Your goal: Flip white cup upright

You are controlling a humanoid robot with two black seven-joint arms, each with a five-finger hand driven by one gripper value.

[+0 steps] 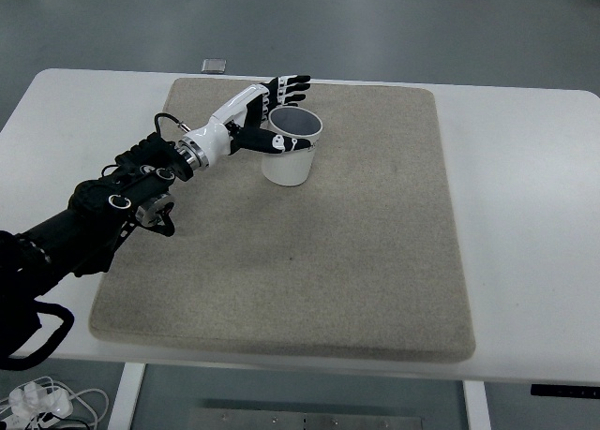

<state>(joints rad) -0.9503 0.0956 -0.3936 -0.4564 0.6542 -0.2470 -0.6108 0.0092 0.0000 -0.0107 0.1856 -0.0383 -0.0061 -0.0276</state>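
The white cup (291,163) stands upright on the beige mat (375,261), its grey inside facing up, in the far middle part of the mat. My left hand (279,113) reaches in from the left and sits right beside the cup's rim. Its thumb (277,142) lies against the near left edge of the rim, while the other fingers (289,85) are stretched out and spread beyond the far side of the cup, not wrapped around it. The right arm does not show.
The mat covers most of a white table (525,215). A small grey object (215,66) lies at the table's far edge, just behind the mat. White cables (37,402) lie on the floor at the lower left.
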